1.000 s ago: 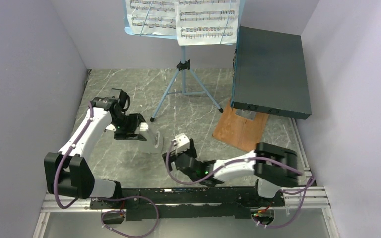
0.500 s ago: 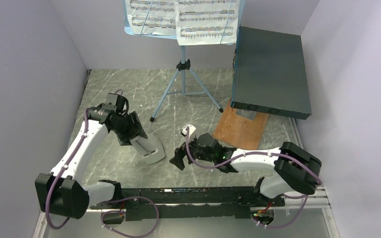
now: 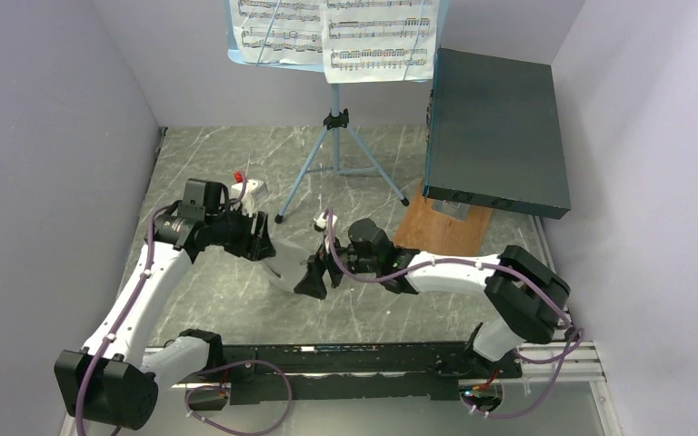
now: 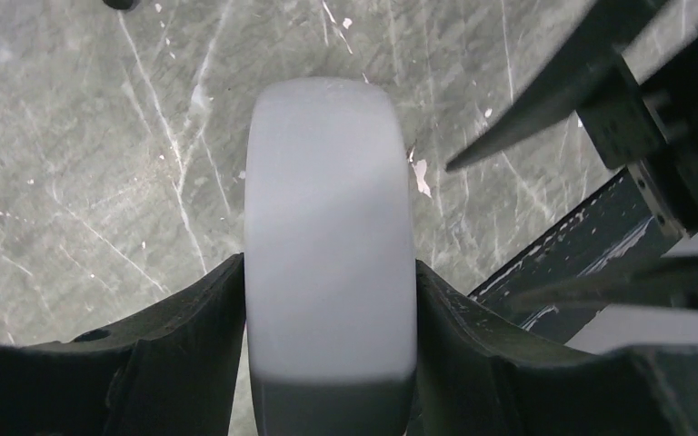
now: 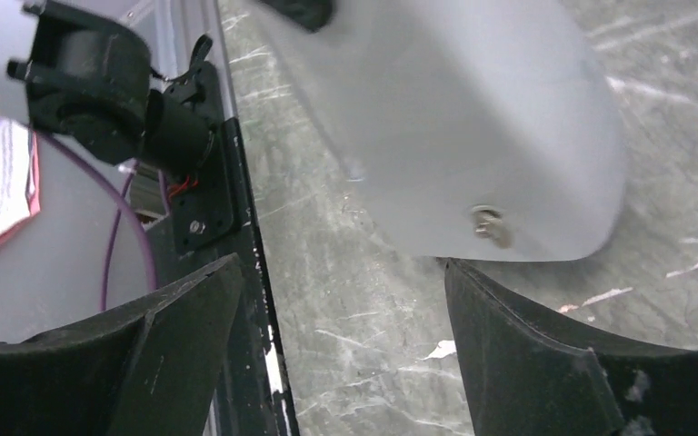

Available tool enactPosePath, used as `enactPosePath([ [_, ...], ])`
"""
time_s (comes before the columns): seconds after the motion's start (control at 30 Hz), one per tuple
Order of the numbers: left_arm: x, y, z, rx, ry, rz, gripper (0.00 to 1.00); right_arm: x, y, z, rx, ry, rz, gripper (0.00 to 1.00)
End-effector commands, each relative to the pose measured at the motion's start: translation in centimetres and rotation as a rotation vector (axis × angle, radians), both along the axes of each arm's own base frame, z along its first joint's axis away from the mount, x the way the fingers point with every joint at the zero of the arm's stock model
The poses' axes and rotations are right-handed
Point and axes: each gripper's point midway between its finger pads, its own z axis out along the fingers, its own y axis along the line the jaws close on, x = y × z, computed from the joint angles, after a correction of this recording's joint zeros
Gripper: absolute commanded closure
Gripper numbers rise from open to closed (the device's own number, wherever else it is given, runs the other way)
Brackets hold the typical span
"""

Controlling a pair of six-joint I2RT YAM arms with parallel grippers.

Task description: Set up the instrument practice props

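Observation:
The grey-white metronome (image 3: 287,265) hangs low over the marble floor, tilted, and my left gripper (image 3: 264,243) is shut on its narrow part. In the left wrist view the metronome (image 4: 327,245) fills the gap between both fingers of the left gripper (image 4: 329,272). My right gripper (image 3: 314,276) stands open beside its wide end. In the right wrist view the metronome (image 5: 473,127) lies just beyond the right gripper (image 5: 341,272), with only floor between the fingers. The light blue music stand (image 3: 334,136) stands at the back with sheet-music pages (image 3: 336,32) on it.
A big dark box (image 3: 495,132) rests on a wooden board (image 3: 441,241) at the back right. The stand's tripod legs (image 3: 295,191) spread just behind the grippers. A black rail (image 3: 345,359) runs along the near edge. Walls close in on both sides.
My left wrist has turned, carrying the metronome a little toward the back. The right gripper has reached leftward up to the metronome's wide end and its jaws have narrowed slightly.

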Motion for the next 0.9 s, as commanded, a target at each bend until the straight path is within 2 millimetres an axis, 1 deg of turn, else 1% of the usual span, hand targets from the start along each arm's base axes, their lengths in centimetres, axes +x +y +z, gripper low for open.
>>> enactPosePath([
  [0.0, 0.5, -1.9, 3.0, -0.054, -0.172, -0.182, 1.00, 1.9, 0.9, 0.9, 0.007, 0.149, -0.061, 0.20],
  [0.03, 0.4, -2.0, 2.9, -0.061, -0.173, -0.185, 1.00, 2.3, 0.8, 0.6, -0.001, 0.187, -0.084, 0.26],
  [0.1, 0.2, -2.1, 2.8, -0.072, -0.166, -0.186, 1.00, 2.8, 0.6, 0.0, -0.003, 0.269, -0.125, 0.34],
  [0.13, 0.1, -2.1, 2.6, -0.074, -0.157, -0.184, 1.00, 3.0, 0.6, -0.4, -0.002, 0.297, -0.138, 0.37],
  [0.23, 0.0, -2.2, 2.0, -0.075, -0.133, -0.177, 1.00, 3.2, 0.9, -1.6, -0.045, 0.294, -0.145, 0.43],
  [0.37, -0.2, -2.3, 1.9, -0.087, -0.127, -0.176, 1.00, 3.6, 1.1, -2.9, -0.081, 0.292, -0.158, 0.47],
  [0.43, -0.3, -2.4, 1.9, -0.092, -0.125, -0.176, 1.00, 3.5, 1.2, -3.0, -0.077, 0.288, -0.143, 0.50],
  [0.5, -0.4, -2.4, 1.9, -0.096, -0.126, -0.178, 1.00, 3.0, 1.6, -3.1, -0.063, 0.286, -0.099, 0.52],
  [0.57, -0.6, -2.5, 1.9, -0.102, -0.126, -0.183, 1.00, 2.6, 1.9, -3.2, -0.045, 0.270, -0.061, 0.52],
  [0.7, -0.6, -2.6, 1.9, -0.110, -0.122, -0.183, 1.00, 2.4, 2.3, -3.2, -0.025, 0.249, -0.026, 0.52],
  [0.87, -0.7, -2.7, 2.0, -0.114, -0.120, -0.185, 1.00, 2.7, 2.6, -2.7, -0.013, 0.241, -0.023, 0.65],
])
